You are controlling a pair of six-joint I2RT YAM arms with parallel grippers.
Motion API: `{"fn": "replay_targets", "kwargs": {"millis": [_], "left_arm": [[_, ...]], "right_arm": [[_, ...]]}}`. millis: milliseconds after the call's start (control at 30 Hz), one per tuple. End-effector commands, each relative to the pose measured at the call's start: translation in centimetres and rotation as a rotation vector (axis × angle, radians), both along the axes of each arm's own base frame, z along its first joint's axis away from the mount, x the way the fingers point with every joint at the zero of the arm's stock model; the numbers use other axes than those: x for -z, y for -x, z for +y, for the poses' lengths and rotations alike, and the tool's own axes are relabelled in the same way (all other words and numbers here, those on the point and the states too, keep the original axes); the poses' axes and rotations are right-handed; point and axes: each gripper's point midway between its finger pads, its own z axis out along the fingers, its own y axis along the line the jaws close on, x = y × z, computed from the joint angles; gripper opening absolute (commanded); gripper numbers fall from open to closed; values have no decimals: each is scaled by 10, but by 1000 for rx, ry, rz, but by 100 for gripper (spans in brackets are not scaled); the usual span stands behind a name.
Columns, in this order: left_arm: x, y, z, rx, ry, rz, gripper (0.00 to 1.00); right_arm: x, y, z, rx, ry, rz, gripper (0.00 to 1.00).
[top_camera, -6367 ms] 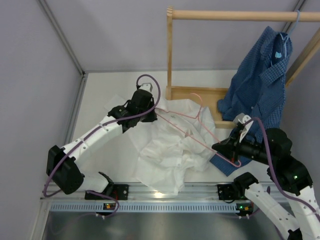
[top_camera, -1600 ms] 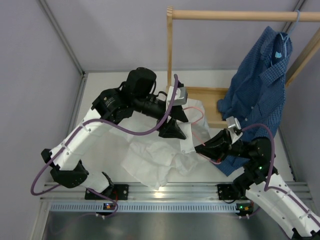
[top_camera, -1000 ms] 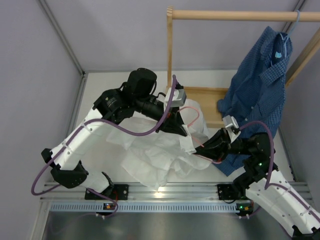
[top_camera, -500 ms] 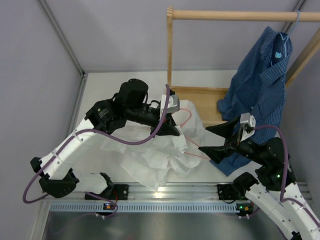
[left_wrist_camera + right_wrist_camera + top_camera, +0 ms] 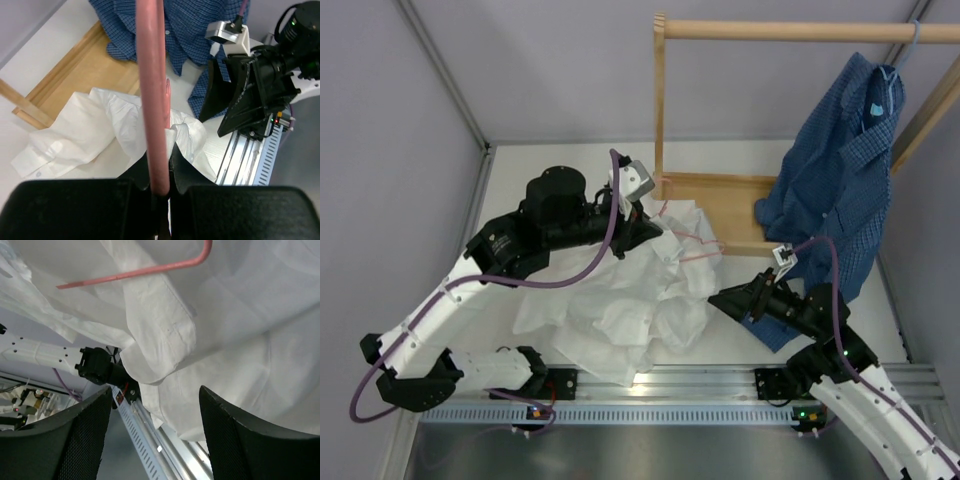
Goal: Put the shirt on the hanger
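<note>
The white shirt (image 5: 620, 305) lies crumpled on the table between the two arms, partly draped over the pink hanger (image 5: 705, 241). My left gripper (image 5: 653, 232) is shut on the hanger's wire; in the left wrist view the pink hanger (image 5: 152, 95) runs straight up out of the left gripper (image 5: 160, 186). My right gripper (image 5: 720, 303) hovers open at the shirt's right edge, apart from the hanger. In the right wrist view the right gripper (image 5: 155, 440) holds nothing, with the shirt (image 5: 235, 340) and a bent end of the hanger (image 5: 150, 270) beyond it.
A wooden rack (image 5: 660, 110) with a flat base (image 5: 715, 190) stands at the back. A dark blue checked shirt (image 5: 840, 160) hangs from its rail on a light blue hanger (image 5: 910, 45). A metal rail (image 5: 670, 382) runs along the near edge.
My right gripper let go of the hanger, opened, and moved down and slightly left. My left gripper carried the hanger up, and the shirt shifted with it.
</note>
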Motion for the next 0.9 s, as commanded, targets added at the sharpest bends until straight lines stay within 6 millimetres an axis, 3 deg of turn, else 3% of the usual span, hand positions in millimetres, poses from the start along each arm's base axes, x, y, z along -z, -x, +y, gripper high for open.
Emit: {"fn": "replay_targets", "kwargs": {"millis": [0,167,300,433,667,867], "left_arm": [[-26,-19,4,-142,105,-27,0],[-26,-18,6,-158,129,-6,0],[-26,-15,7,-152,143,-8,0],[-23,-15,9,-156,140,-6,0],[-24,-14,9,-159,151,-5,0],[-26,-10,8,-136,170,-8,0]], "right_arm": [[-46,2,7,-28,-150,-114,67],[-20,-19,20,-17,-159,1,54],[-25,-27,26,-18,-204,21,45],[-23,-37,24,34,-192,36,41],[8,-48,28,69,-152,142,41],[2,-47,38,10,-213,139,33]]}}
